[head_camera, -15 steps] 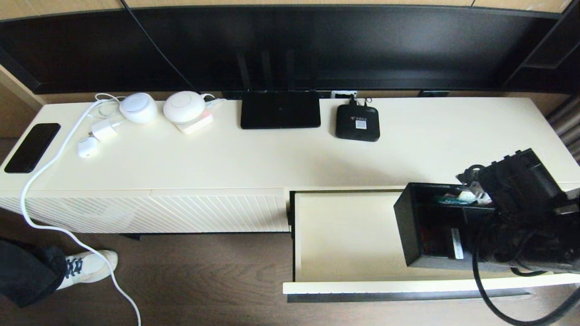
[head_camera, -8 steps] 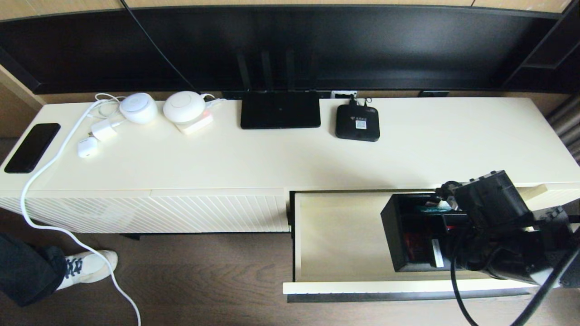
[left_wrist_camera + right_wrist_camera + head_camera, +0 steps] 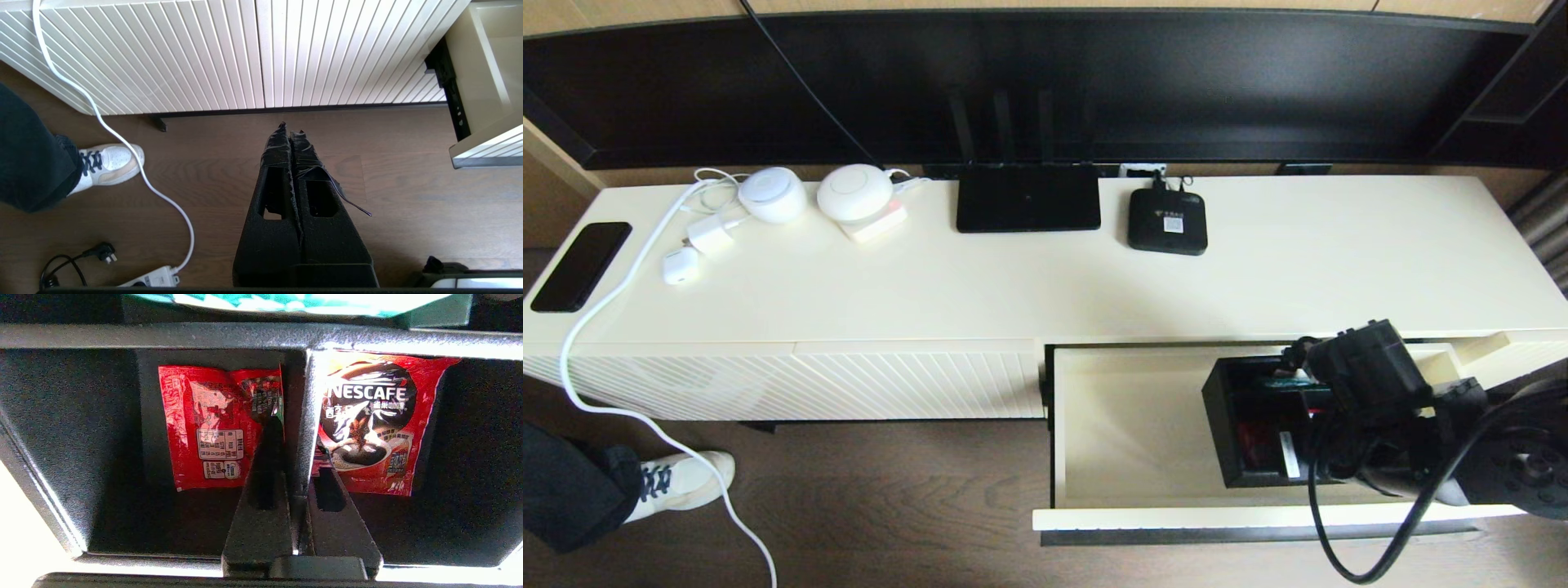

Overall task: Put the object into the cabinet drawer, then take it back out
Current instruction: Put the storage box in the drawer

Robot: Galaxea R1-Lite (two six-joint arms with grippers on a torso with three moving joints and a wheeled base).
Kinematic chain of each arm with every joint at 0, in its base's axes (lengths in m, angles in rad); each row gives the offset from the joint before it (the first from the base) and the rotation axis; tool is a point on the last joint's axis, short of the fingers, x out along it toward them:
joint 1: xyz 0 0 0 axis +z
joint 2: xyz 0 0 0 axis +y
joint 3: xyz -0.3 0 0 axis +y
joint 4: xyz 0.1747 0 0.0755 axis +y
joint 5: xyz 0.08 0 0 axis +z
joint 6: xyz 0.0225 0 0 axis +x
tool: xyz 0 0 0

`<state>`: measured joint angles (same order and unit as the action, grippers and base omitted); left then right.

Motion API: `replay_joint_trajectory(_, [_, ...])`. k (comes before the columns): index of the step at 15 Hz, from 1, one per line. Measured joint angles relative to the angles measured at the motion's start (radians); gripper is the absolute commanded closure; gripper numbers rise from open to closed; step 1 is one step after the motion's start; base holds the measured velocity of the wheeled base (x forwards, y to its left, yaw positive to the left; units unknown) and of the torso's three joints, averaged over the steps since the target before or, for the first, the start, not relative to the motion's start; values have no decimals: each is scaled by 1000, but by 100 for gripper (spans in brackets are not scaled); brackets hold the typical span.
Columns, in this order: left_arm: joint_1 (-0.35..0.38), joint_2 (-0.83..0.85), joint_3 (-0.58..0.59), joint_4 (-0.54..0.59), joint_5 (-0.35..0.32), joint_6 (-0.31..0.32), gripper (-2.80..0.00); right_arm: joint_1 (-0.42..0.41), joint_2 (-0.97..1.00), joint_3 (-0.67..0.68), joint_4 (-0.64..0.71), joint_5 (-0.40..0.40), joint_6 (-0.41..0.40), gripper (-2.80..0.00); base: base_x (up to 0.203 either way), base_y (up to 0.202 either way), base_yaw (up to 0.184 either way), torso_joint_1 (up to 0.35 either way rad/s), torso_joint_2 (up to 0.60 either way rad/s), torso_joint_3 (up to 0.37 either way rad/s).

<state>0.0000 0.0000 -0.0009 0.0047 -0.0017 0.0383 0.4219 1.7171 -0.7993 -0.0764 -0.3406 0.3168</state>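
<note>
The black organizer box [image 3: 1254,425] sits low inside the pulled-out cabinet drawer [image 3: 1135,425], toward its right half. My right gripper [image 3: 1319,425] reaches down into it and is shut on the box's inner divider wall [image 3: 304,416], one finger in each compartment. Two red Nescafe sachets [image 3: 208,424] [image 3: 376,424] lie on the box floor either side of that wall. My left gripper [image 3: 291,128] hangs shut and empty over the wood floor, below the ribbed cabinet front; it does not show in the head view.
On the cabinet top [image 3: 1013,278] stand a flat black router [image 3: 1027,198], a small black set-top box [image 3: 1167,221], white round devices [image 3: 854,193], chargers and a phone [image 3: 580,265]. A white cable [image 3: 122,143] and a person's shoe [image 3: 682,482] are on the floor at left.
My right gripper has carried the organizer box down, deeper into the drawer. The left arm has not moved.
</note>
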Motion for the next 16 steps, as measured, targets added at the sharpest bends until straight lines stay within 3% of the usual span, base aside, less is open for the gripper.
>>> replay_joint_trajectory(16, [0,0,0,0,0,0,0,-27,173,0,-153,17,16,0,0,0,0,0,0,0])
